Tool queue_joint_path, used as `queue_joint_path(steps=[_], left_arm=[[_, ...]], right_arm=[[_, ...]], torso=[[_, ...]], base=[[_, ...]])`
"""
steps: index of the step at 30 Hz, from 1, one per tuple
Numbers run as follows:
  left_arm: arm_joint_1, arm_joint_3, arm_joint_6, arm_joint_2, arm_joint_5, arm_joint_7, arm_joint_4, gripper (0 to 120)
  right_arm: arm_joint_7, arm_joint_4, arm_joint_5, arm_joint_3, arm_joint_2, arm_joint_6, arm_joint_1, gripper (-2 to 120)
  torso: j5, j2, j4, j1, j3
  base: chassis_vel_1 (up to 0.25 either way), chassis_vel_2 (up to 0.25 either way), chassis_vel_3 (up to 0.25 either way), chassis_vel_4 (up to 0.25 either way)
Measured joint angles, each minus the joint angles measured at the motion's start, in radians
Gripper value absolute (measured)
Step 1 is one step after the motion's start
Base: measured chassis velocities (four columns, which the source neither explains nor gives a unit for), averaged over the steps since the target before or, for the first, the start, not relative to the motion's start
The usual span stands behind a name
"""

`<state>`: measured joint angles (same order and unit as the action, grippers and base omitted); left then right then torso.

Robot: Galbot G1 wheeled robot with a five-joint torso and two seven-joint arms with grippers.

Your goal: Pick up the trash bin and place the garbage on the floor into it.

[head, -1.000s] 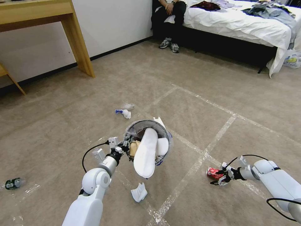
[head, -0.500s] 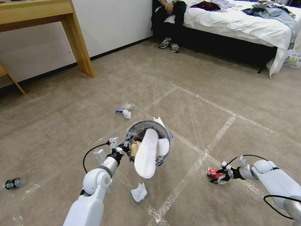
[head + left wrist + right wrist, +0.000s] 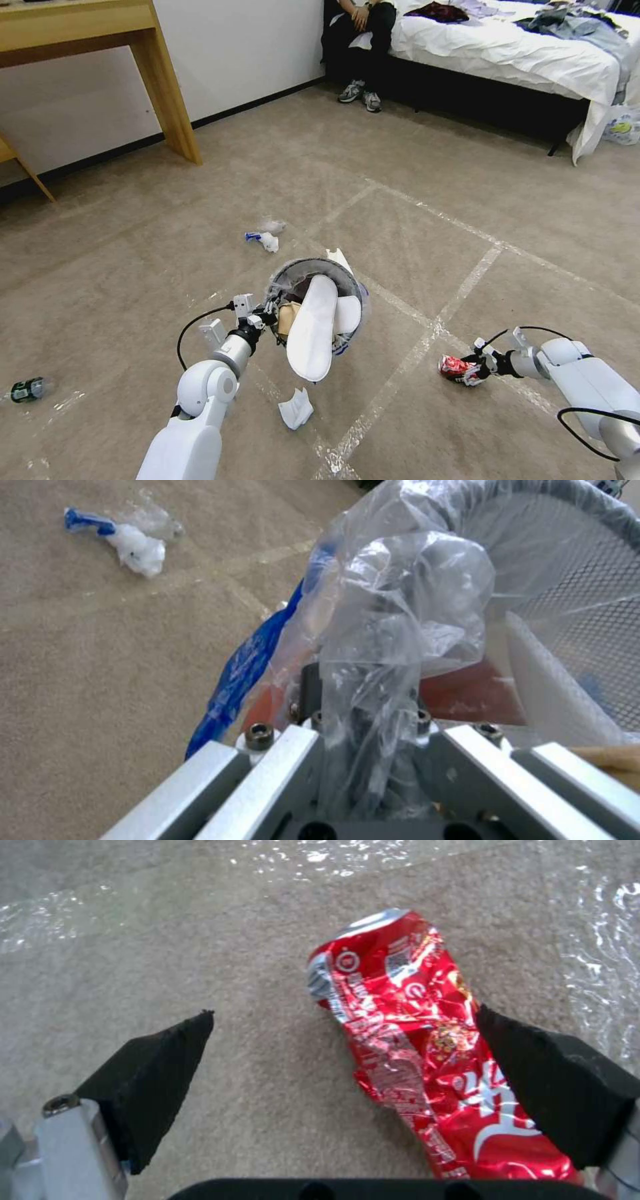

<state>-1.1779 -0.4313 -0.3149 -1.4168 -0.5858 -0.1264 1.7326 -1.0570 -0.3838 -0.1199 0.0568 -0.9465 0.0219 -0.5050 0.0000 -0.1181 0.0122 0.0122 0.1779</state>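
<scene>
Far left on the floor [image 3: 133, 267], near edge: a small dark bottle [image 3: 27, 389] lying on its side; further right and farther off, a white-and-blue wrapper [image 3: 265, 237]; a crumpled white tissue [image 3: 295, 408] lies near, just right of the left arm. Left gripper [image 3: 270, 313] has its jaws clamped on the near-left rim of the trash bin [image 3: 347, 277], pinching the clear liner with it; the bin is tilted, mouth toward the camera. In the bin: a white slipper [image 3: 312, 330] sticking out over the near rim, a brown paper bag [image 3: 288, 315] beside it. Right side: right gripper [image 3: 475, 373] low at the floor, jaws open wide, set either side of a crushed red can [image 3: 455, 367]; one pad touches the can, the other stands apart; can lies on the carpet beside a white tape line [image 3: 400, 383].
</scene>
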Motion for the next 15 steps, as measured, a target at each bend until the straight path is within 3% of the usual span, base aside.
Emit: queue_joint_path(steps=[11, 15], left_arm=[[0.003, 0.001, 0.001, -0.005, 0.000, 0.000, 0.000, 1], [-0.002, 0.002, 0.002, -0.009, 0.004, 0.000, -0.001, 1]], right_arm=[[0.043, 0.018, 0.050, 0.030, -0.015, -0.002, -0.002, 100], [0.105, 0.026, 0.070, 0.060, -0.038, 0.007, -0.014, 100]], torso=[[0.0000, 0.000, 0.0000, 0.000, 0.000], [0.0000, 0.000, 0.0000, 0.000, 0.000]], base=[[0.000, 0.000, 0.000, 0.000], [0.000, 0.000, 0.000, 0.000]])
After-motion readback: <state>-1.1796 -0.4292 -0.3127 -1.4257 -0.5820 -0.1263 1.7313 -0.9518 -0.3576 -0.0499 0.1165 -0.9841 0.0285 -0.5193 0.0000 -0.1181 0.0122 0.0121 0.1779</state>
